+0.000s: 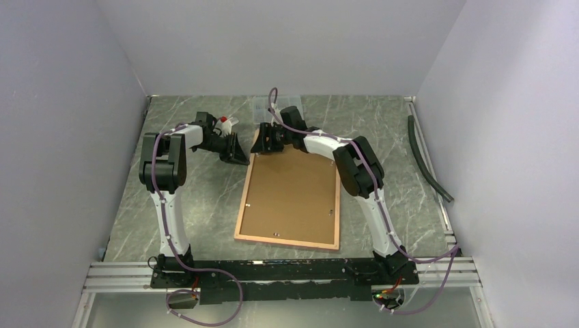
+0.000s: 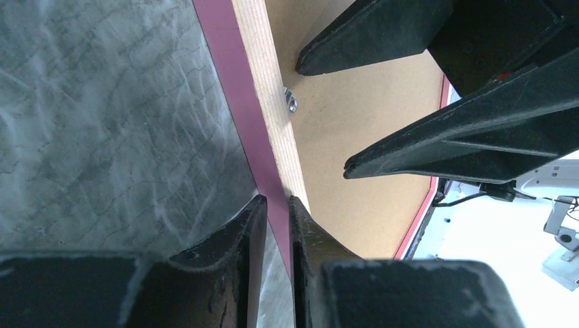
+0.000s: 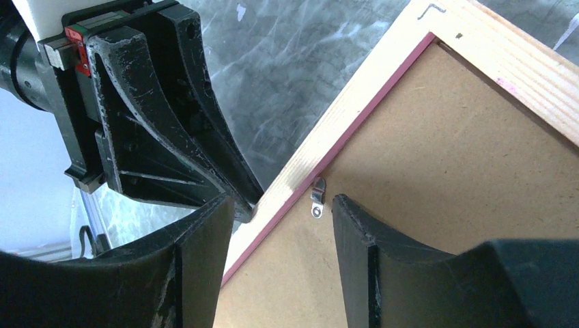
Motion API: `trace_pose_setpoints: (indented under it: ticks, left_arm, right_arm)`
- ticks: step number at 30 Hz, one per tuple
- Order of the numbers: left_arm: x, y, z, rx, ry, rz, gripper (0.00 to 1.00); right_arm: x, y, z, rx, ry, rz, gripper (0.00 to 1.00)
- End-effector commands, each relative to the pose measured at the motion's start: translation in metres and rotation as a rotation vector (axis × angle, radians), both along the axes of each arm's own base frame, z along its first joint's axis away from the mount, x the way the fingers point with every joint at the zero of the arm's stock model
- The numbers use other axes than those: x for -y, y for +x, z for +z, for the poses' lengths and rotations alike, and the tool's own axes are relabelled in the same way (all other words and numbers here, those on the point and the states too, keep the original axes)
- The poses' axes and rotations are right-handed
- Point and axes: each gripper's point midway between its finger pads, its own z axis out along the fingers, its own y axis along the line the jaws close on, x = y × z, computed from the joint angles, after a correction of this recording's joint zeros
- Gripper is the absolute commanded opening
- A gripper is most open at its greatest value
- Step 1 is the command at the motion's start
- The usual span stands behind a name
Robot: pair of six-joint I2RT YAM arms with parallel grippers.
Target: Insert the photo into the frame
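— Which step was judged to be in hand?

— The freeing of the back, it was thought. The large thin rectangular picture frame (image 1: 287,241), wood-brown side up with a pink lip, was laid flat on the grey marbled counter (image 1: 205,198). The plain brown backing board (image 1: 290,195) was seated inside it.

— And the claws?

— The left claw (image 2: 274,202) was set narrow about the frame's far left rim, a finger on either side of the pink edge. Whether the rim was truly pinched could not be told. The right claw (image 3: 281,205) stood open, its fingers placed astride a small silver metal turn-clip (image 3: 317,198) at the board's edge.

— What was called for next?

— The clip would have to be swung clear of the board (the other clips likewise, it was supposed). The frame would have to be steadied before the board could be lifted.

— Was the glossy mountain photo found?

— It was not seen in any view; whether it lay under the board could not be said.

— Other containers?

— A small clear plastic compartment box (image 1: 260,107) was stood at the counter's far edge; its contents could not be made out.
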Motion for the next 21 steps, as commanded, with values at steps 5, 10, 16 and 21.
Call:
trace_pose_setpoints:
  ticks: [5,10,16,21]
  left_arm:
    - [0.006,0.001,0.002,0.016,-0.001,-0.019,0.22]
    - [0.006,0.000,0.000,0.010,0.005,-0.018,0.21]
    - [0.005,0.000,0.000,0.038,0.012,-0.036,0.20]
    - [0.005,-0.001,0.000,0.039,0.011,-0.039,0.20]
  right_arm:
    - [-0.006,0.004,0.004,0.019,0.020,0.039,0.56]
    - [-0.010,-0.004,-0.001,-0.009,0.017,0.067,0.54]
    - [-0.013,-0.009,-0.005,-0.023,0.018,0.085,0.53]
    - [-0.017,-0.012,-0.006,-0.026,0.017,0.100,0.52]
